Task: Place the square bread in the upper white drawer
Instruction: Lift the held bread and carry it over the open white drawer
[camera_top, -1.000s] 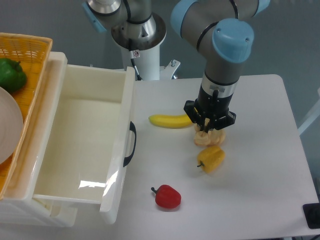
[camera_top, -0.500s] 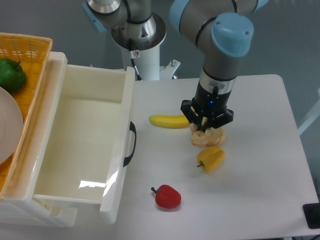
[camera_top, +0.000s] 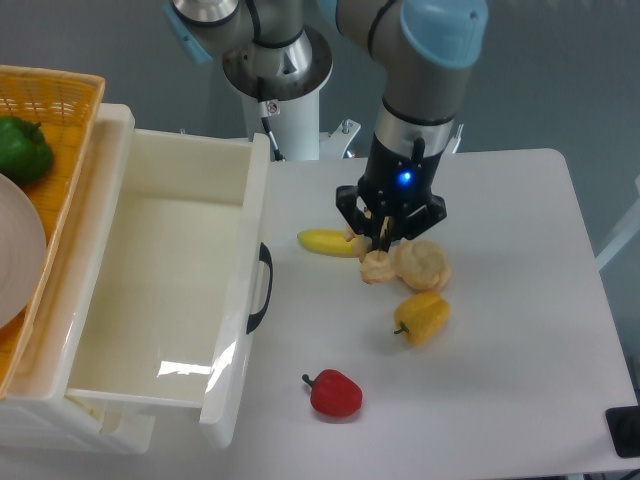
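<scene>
**Bread gripped beside the open drawer**

The square bread (camera_top: 377, 266) was held between the closed jaws of the gripper (camera_top: 384, 240), to the right of the upper white drawer (camera_top: 160, 300) and well apart from it. The drawer was pulled open, and nothing was seen lying in it. Left of the drawer, an orange basket (camera_top: 60, 100) held a green pepper (camera_top: 22, 148) and a white plate (camera_top: 18, 250). A round bun (camera_top: 422, 264) lay on the table, lower than the bread.
</scene>
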